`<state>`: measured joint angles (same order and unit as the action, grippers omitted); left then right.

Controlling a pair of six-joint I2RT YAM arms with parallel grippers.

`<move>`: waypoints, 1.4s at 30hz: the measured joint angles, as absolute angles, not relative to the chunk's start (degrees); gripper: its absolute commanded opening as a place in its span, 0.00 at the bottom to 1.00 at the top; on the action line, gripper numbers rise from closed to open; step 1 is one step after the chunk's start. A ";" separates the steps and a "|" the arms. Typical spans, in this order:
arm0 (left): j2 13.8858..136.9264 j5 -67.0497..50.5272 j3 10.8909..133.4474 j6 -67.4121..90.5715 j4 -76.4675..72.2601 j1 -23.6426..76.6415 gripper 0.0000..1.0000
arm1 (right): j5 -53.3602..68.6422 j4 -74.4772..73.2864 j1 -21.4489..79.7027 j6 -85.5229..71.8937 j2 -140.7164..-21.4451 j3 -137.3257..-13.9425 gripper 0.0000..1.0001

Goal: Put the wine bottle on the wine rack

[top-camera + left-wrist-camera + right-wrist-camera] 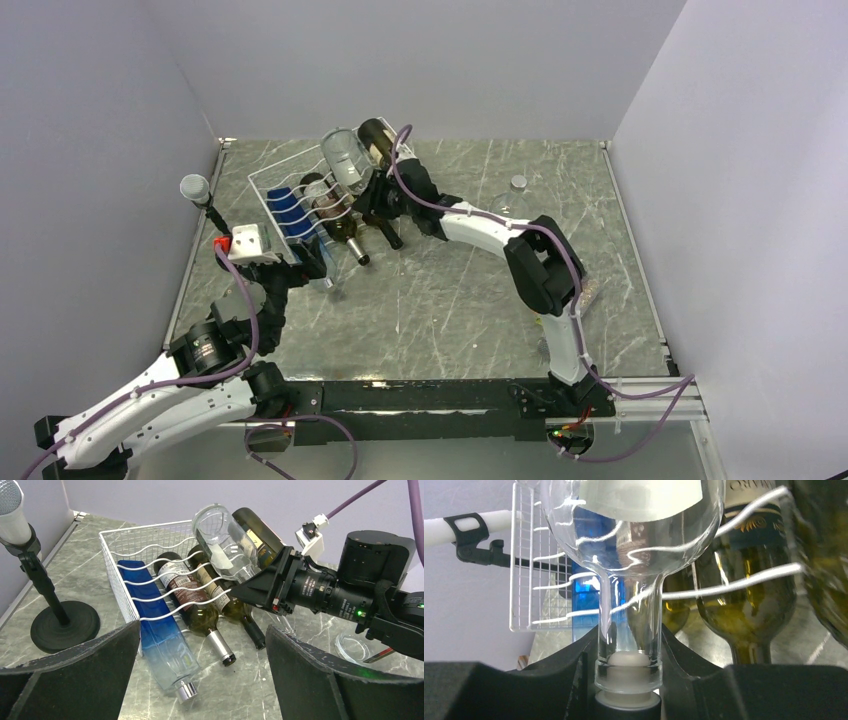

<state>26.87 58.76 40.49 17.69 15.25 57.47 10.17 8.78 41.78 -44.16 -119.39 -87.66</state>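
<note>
Clear wine bottle (347,160) held at the upper row of the wine rack (120,545).

The right hand (629,645) pinches the bottle's neck just above the stopper. The bottle tilts base-up beside a dark green bottle (260,530); contact with the rods cannot be confirmed. The left hand (202,630) is spread wide, empty, near the rack's front. A blue bottle (160,625) and two dark bottles lie in the lower row on the bench (450,300).
</note>
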 measured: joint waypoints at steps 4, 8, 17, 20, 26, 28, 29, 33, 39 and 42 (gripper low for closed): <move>26.87 58.76 40.49 17.69 15.25 57.45 0.99 | 9.52 8.36 42.00 -44.01 -121.32 -90.15 0.34; 26.87 58.76 40.49 17.67 15.22 57.45 0.99 | 9.13 8.12 42.00 -43.90 -121.51 -90.15 0.65; 26.85 58.72 40.49 17.69 15.22 57.43 0.99 | 6.44 8.27 42.39 -44.01 -118.54 -84.60 1.00; 26.85 58.59 40.49 17.69 15.22 57.41 0.99 | 6.15 8.19 42.65 -43.99 -115.66 -81.80 1.00; 26.85 58.35 40.49 17.74 15.25 57.39 0.99 | 4.82 7.86 42.54 -43.92 -108.99 -78.70 1.00; 26.83 58.28 40.49 17.74 15.25 57.39 0.99 | 4.45 7.57 42.61 -43.92 -106.78 -77.65 1.00; 26.83 58.22 40.49 17.74 15.27 57.39 0.99 | 4.23 7.38 42.72 -43.90 -105.47 -76.82 1.00; 26.83 56.95 40.51 17.80 15.49 57.39 0.99 | 2.26 4.60 43.46 -43.38 -98.24 -73.17 1.00; 27.07 52.82 41.67 18.02 17.23 57.39 0.99 | -3.25 -2.98 44.71 -41.45 -85.23 -69.25 0.99; 27.99 49.12 43.09 19.07 18.52 57.36 0.99 | -7.01 -7.97 44.69 -40.62 -78.65 -67.59 0.99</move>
